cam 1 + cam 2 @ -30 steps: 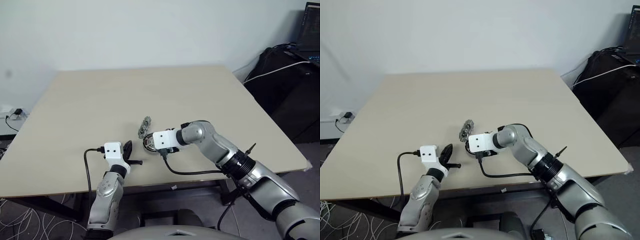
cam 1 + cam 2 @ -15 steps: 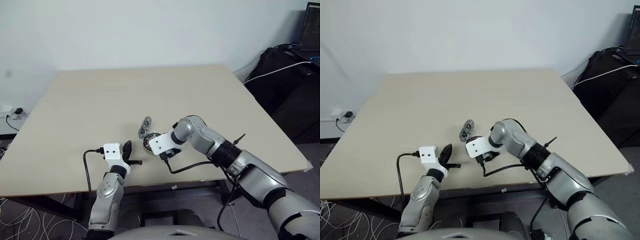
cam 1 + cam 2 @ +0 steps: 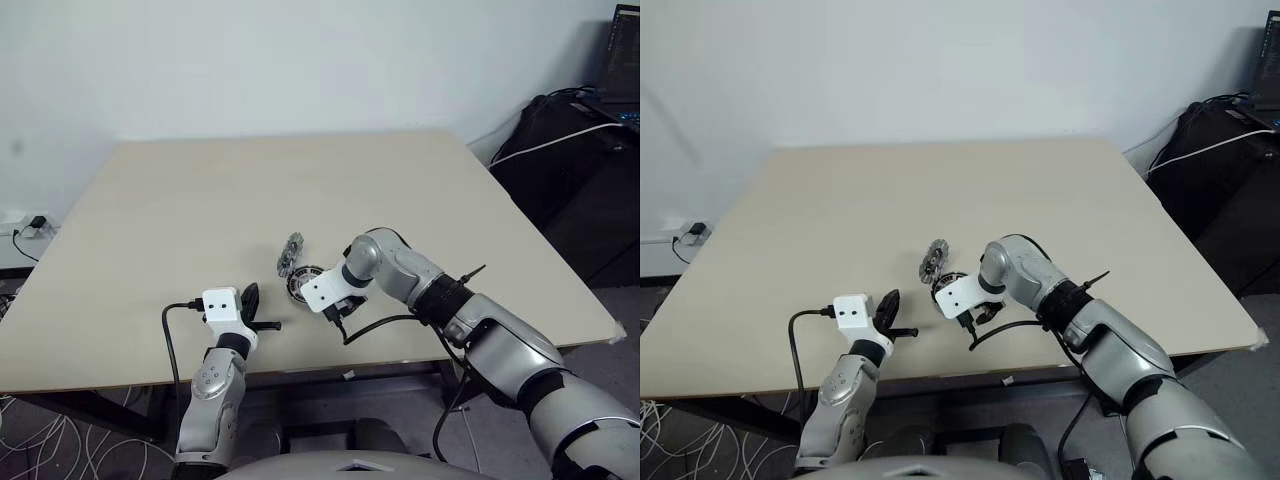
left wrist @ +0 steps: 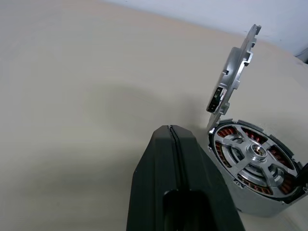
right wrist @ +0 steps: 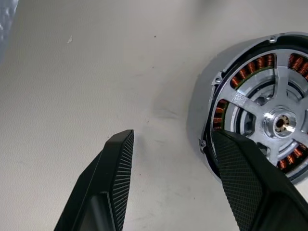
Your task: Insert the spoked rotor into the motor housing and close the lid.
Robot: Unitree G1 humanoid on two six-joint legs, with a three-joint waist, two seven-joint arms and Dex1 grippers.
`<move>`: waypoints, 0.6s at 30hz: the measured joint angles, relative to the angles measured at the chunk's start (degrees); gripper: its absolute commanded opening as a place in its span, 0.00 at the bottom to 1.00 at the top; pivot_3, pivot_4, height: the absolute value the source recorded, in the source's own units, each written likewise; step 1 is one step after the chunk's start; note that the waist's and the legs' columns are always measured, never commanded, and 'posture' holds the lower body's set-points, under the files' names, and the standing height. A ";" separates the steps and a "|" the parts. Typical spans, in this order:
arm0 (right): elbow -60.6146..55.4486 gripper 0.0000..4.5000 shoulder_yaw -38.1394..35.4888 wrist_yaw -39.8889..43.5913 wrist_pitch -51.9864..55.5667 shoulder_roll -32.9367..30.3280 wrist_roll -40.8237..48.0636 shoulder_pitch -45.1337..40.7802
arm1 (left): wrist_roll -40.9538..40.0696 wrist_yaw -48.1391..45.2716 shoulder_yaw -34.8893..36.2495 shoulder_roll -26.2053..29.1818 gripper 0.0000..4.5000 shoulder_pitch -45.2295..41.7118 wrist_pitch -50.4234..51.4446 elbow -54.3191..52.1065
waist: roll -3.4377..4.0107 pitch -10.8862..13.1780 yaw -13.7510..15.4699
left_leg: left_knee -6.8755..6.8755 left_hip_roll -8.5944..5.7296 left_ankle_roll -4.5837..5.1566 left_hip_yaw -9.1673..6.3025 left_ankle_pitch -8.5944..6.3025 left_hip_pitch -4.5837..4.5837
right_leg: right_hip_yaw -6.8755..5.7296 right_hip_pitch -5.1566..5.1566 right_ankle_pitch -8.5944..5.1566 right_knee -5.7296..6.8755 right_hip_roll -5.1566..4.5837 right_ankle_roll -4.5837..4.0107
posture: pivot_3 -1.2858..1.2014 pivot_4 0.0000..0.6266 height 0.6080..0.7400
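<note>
The motor housing (image 5: 260, 62) lies flat on the table, copper windings showing around its rim. The spoked rotor (image 5: 290, 91) sits inside it, its hub centred. The lid (image 4: 236, 72) stands on edge at the housing's far side, tilted up. My right gripper (image 5: 173, 137) points steeply down beside the housing, open and holding nothing. One of its fingers (image 5: 240, 163) overlaps the housing's rim, the other is over bare table; whether it touches I cannot tell. My left gripper (image 4: 170, 131) is shut and empty, level, a short way left of the housing (image 3: 303, 283).
The beige table (image 3: 300, 180) stretches wide behind the parts. Its front edge runs just below both grippers. A black cable loops from my right wrist near that edge. Black bags (image 3: 570, 180) and a laptop stand off the table to the right.
My right wrist has tipped more steeply downward and sunk a little beside the housing, with the elbow swinging in. The left gripper, housing and lid stayed put.
</note>
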 measured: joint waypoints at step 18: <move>8.78 0.29 -1.19 -3.21 -2.88 5.30 -2.08 -3.15 | -0.33 0.72 0.04 -0.05 0.00 0.20 -0.40 0.00 | 0.04 -0.01 -0.39 | -0.03 0.07 -0.29 -0.06 0.15 0.04 | -0.05 -0.04 0.13 0.12 0.10 -0.20 | 0.52 0.00 1.00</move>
